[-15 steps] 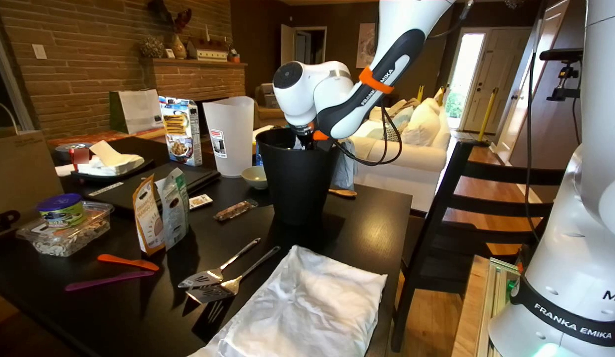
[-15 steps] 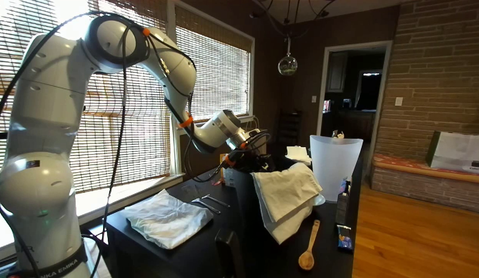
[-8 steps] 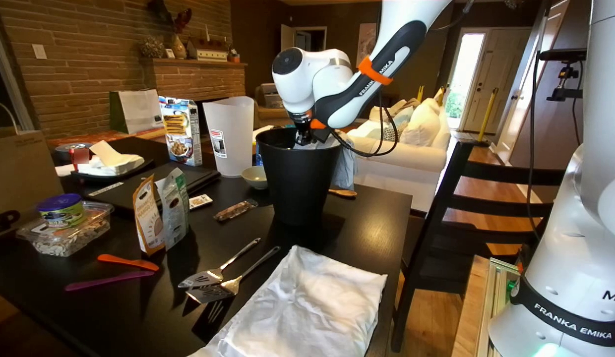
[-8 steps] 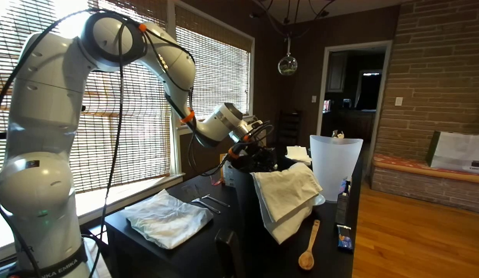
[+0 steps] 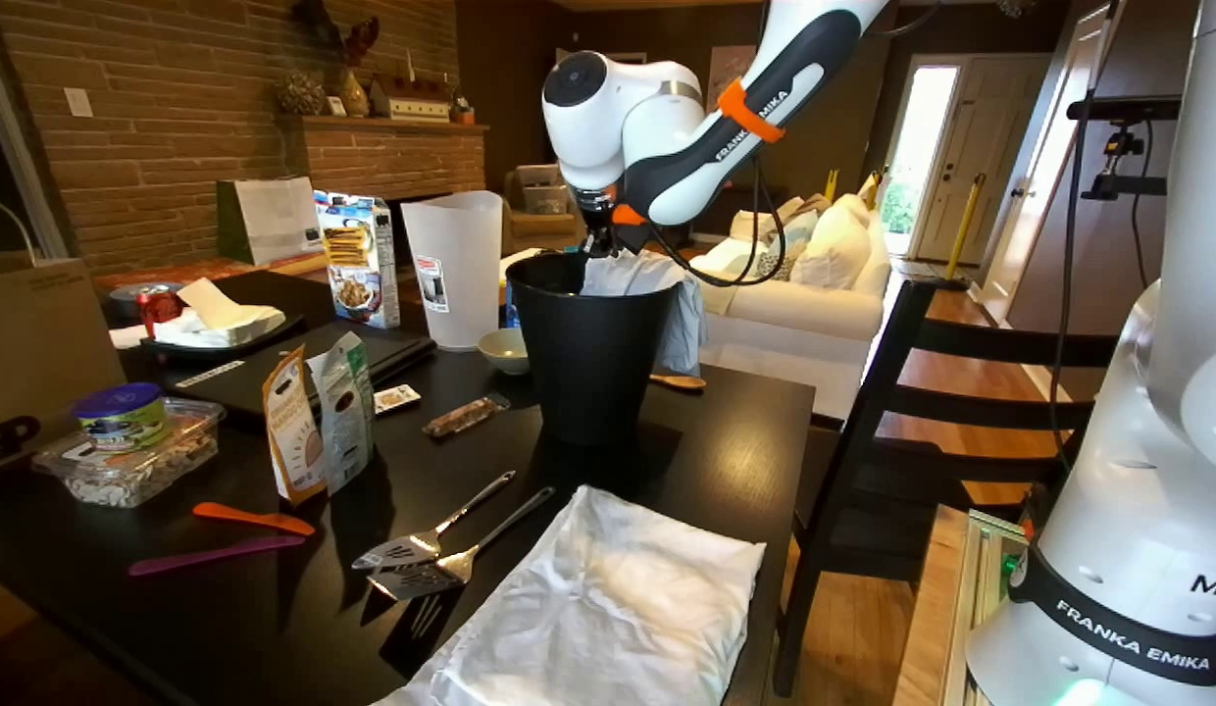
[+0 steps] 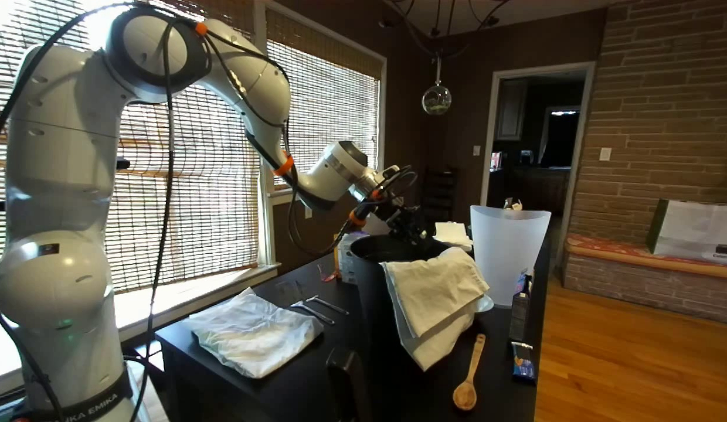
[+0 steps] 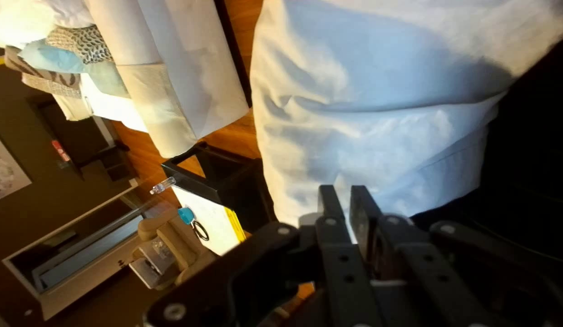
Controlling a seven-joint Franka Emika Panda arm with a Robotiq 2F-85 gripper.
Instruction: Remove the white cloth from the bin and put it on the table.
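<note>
The white cloth hangs folded over the rim of the tall black bin [image 5: 593, 368]. Its inner part [image 5: 628, 277] shows inside the bin, and its outer part [image 6: 434, 293] hangs down the outside. The bin [image 6: 372, 287] stands on the dark table [image 5: 731, 431]. My gripper [image 5: 602, 253] is just above the rim beside the cloth, also seen in an exterior view [image 6: 419, 236]. In the wrist view the gripper [image 7: 343, 193] points at the cloth [image 7: 372, 131]. Its jaws stand a narrow gap apart, with cloth showing through the gap. Nothing is seen clamped; contact is unclear.
A larger crinkled white sheet [image 5: 608, 608] lies at the table's near end beside two spatulas [image 5: 441, 549]. A translucent jug [image 5: 461, 275], a bowl [image 5: 505, 350], snack pouches [image 5: 319, 422] and a wooden spoon [image 6: 468, 381] are around the bin. A slatted chair [image 5: 922, 412] stands alongside.
My gripper has risen from inside the bin to just above its rim. More of the cloth inside the bin now shows. The cloth's outer part has not visibly moved.
</note>
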